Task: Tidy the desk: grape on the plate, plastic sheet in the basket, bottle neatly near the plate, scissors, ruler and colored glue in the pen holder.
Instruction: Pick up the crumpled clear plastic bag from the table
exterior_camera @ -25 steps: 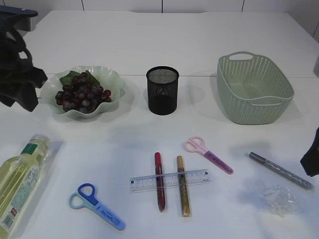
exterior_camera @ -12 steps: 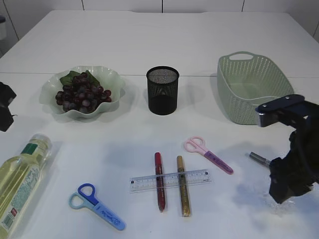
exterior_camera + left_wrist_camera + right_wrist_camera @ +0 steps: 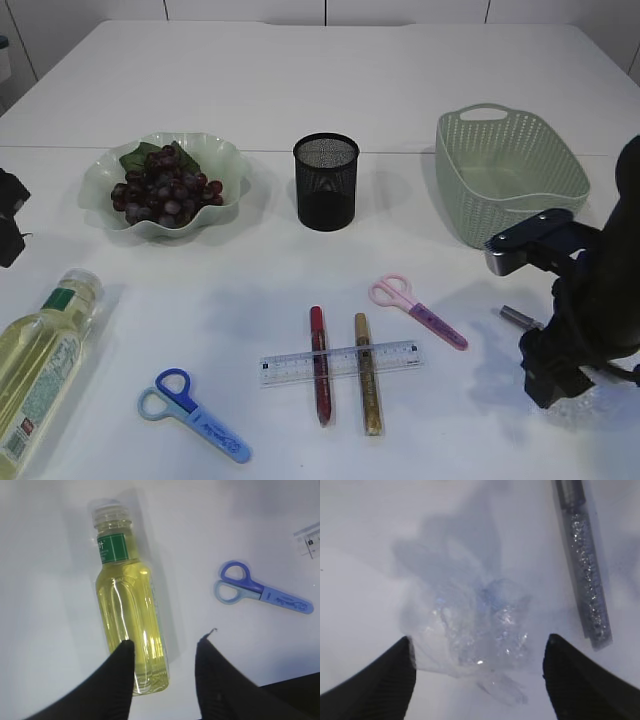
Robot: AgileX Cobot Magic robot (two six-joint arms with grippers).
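Observation:
The crumpled clear plastic sheet (image 3: 475, 620) lies on the table at the front right. My right gripper (image 3: 478, 639) stands open astride it, one finger on each side, not closed on it. In the exterior view the right arm (image 3: 575, 320) hides part of the sheet. A silver glue pen (image 3: 582, 560) lies just beside it. The bottle (image 3: 127, 610) of yellow liquid lies on its side at the front left. My left gripper (image 3: 165, 641) hovers open over the bottle's base. Grapes (image 3: 165, 190) rest on the green plate (image 3: 228, 165). The ruler (image 3: 340, 362) lies across the red glue (image 3: 320, 390) and gold glue (image 3: 369, 400).
The black mesh pen holder (image 3: 326, 180) stands mid-table and the green basket (image 3: 510, 175) at the back right. Pink scissors (image 3: 415, 308) lie right of centre, blue scissors (image 3: 195, 415) at the front left. The left arm (image 3: 10, 215) shows at the left edge.
The right arm came in from the right edge and lowered over the plastic sheet, its jaws widening. The left arm drew back toward the left edge, then held still.

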